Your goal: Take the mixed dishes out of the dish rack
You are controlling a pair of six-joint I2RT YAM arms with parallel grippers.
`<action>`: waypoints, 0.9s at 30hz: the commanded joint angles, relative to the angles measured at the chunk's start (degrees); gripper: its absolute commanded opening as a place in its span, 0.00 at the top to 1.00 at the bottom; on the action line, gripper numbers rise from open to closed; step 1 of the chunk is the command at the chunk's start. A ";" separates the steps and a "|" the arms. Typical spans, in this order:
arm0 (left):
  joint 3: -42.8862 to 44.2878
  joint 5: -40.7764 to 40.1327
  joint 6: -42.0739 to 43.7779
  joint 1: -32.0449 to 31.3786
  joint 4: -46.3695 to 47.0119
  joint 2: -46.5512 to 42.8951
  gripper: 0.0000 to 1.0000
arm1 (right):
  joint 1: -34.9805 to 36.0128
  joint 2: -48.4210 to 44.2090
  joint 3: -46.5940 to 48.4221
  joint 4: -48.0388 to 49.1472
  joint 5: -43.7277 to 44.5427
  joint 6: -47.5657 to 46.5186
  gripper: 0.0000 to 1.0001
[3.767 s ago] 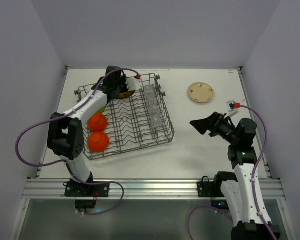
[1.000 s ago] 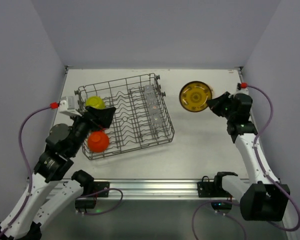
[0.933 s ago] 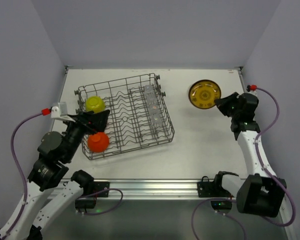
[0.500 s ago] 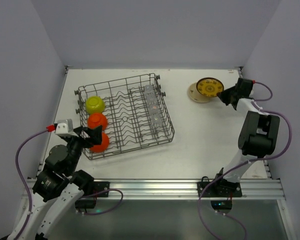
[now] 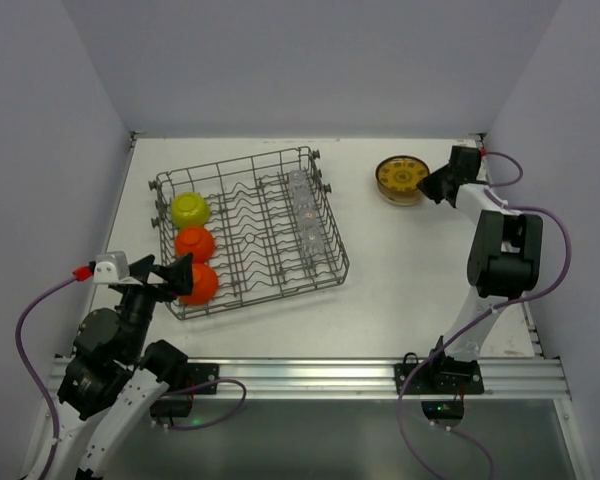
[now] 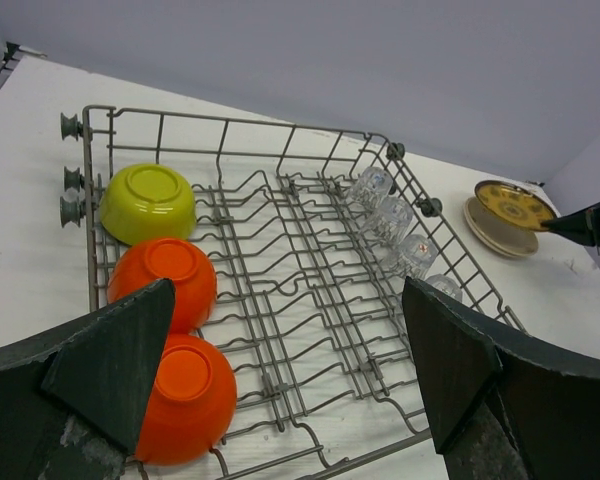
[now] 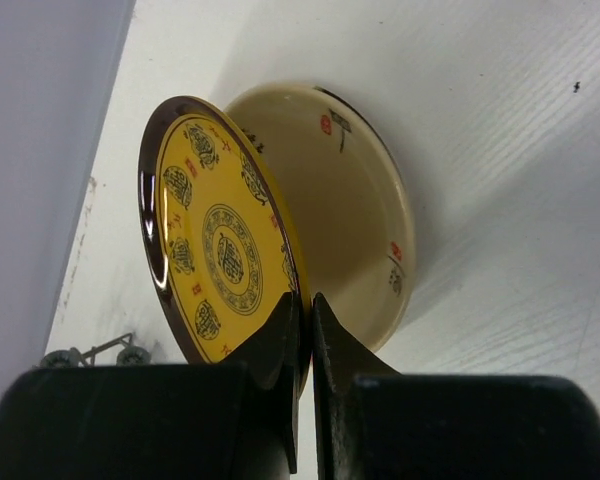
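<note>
nearest the bases, the left gripper [image 6: 285, 310] is hovering just outside the near-left corner of the large grey wire dish rack [image 5: 265, 240], its arm folding low over its own base and its fingers spreading fully apart with nothing between them. just beyond those fingers, two orange bowls [image 6: 185, 395] are sitting upside down one behind the other along the rack's left side, with a lime-yellow bowl [image 6: 148, 200] lying upturned behind them, and a row of small clear glass cups [image 6: 395, 225] is lining the right side. at the far right of the white table [image 5: 400, 270], the right arm is reaching out long, and the right gripper [image 7: 302, 310] is pinching the near rim of the brown-gold patterned plate [image 7: 220, 260], holding it tilted over a cream plate [image 7: 350, 230] lying flat.
</note>
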 commanded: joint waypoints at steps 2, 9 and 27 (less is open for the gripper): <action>-0.73 -0.14 1.14 -0.11 1.96 -0.63 0.00 | -0.93 0.85 1.15 -0.48 2.76 -0.63 0.95; -0.73 -0.14 1.14 -0.20 2.05 -0.81 0.00 | -0.93 1.46 2.20 -2.68 2.24 -1.15 0.80; -0.73 -0.93 0.97 -0.11 2.14 2.78 0.00 | 4.32 -13.19 -3.50 -4.53 7.05 -8.44 0.01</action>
